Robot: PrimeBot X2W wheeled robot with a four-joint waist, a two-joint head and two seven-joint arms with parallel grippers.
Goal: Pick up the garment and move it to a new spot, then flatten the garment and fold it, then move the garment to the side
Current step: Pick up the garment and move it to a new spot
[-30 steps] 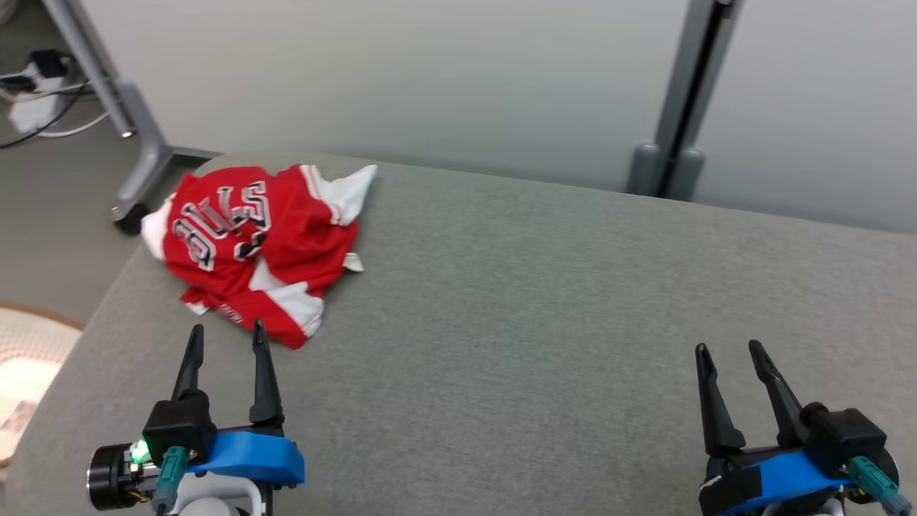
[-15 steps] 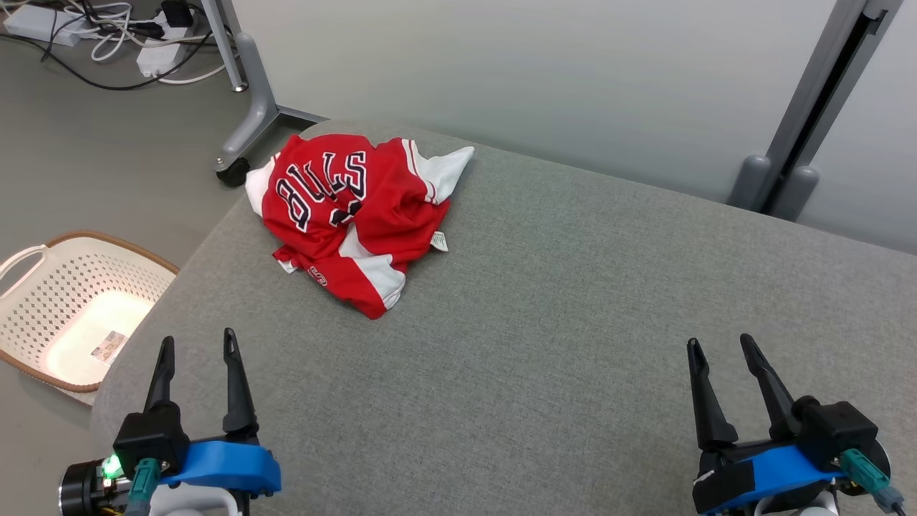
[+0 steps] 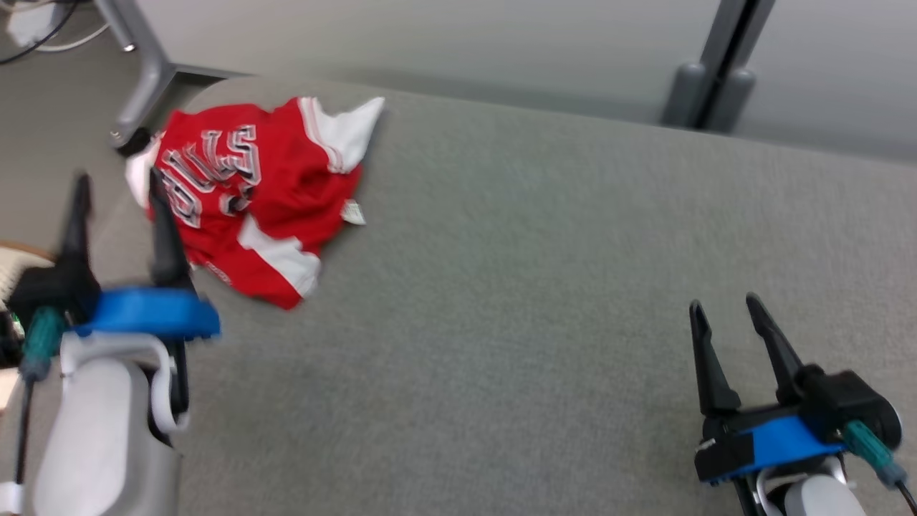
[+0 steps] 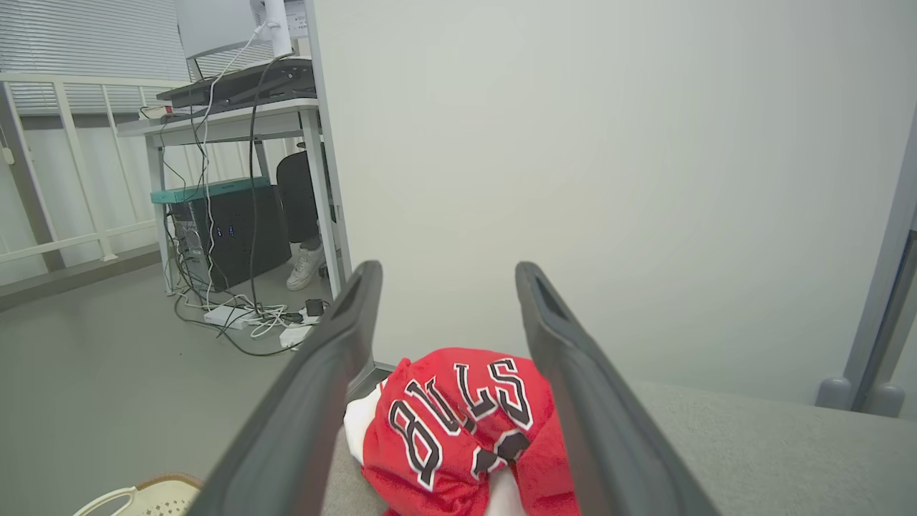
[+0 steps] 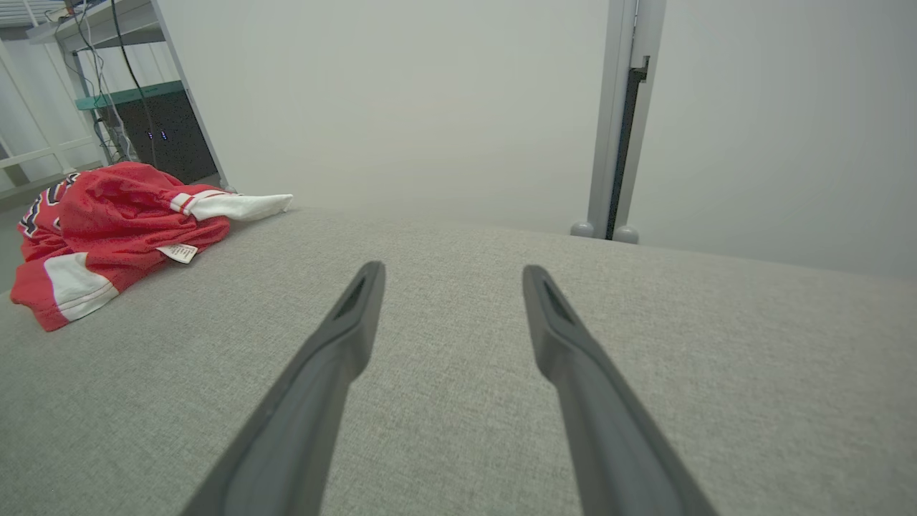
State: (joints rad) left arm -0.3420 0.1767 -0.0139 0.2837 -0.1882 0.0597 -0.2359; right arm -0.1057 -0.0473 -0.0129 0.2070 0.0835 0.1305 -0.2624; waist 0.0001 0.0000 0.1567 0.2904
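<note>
The jersey (image 3: pixel 251 193) lay crumpled at the far left corner of the bench (image 3: pixel 537 287). The left claw (image 3: pixel 118 179) hung gaping and empty just before it. The right claw (image 3: pixel 723 302) gaped well apart. Best to straddle a raised fold and pinch deep.

The left gripper (image 3: pixel 118 178) and right gripper (image 3: pixel 723 302) each have two long, tapering black fingers (image 3: pixel 706 358) on a blue bracket (image 3: pixel 147 322) with a teal plug (image 3: pixel 43 337). The forearms (image 3: pixel 100 430) are pale grey. The right bracket looks wrapped in black tape, though blur makes that uncertain.

Head view looks down; both wrist views skim low toward the wall (image 5: pixel 430 107), sharing the garment (image 5: pixel 107 208).
</note>
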